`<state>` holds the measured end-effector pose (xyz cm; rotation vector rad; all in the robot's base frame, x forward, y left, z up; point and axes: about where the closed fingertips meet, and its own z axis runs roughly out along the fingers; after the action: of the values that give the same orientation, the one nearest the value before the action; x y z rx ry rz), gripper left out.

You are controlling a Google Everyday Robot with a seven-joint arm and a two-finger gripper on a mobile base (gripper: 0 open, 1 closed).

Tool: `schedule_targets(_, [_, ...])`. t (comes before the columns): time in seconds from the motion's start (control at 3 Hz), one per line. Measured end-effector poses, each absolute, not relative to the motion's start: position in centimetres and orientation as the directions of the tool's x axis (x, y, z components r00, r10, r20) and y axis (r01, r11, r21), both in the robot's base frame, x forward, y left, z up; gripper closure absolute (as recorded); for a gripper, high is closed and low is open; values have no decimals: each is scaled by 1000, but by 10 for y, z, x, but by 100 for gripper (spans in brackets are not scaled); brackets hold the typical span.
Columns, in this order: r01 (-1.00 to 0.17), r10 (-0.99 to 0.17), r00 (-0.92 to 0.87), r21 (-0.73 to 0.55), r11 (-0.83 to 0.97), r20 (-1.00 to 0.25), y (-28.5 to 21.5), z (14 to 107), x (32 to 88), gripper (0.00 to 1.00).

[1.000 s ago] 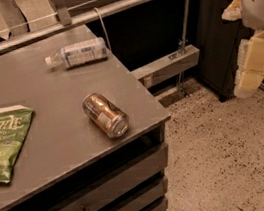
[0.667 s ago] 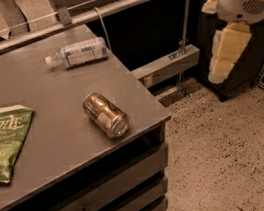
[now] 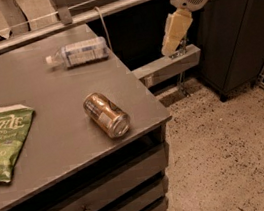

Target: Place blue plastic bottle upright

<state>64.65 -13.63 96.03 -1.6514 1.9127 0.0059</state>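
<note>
The blue plastic bottle (image 3: 79,53) lies on its side near the far right corner of the counter (image 3: 44,95), with its cap pointing left. The copper can (image 3: 107,115) lies near the front right corner, and the green chip bag (image 3: 4,142) is to its left. The gripper (image 3: 169,48) hangs beyond the right edge; it is open.

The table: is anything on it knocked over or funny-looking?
The blue plastic bottle lies on its side near the far edge of the table, and the can lies tipped near the front corner. Nothing looks spilled. The gripper hangs to the right, touching neither.
</note>
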Motion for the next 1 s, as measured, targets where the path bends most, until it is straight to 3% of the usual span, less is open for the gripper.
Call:
schedule_targets(0.33, [-900, -846, 22, -379, 215, -533, -96, 958, 698, 0])
schedule_targets(1.0, [-923, -694, 108, -331, 196, -712, -13, 955, 742, 0])
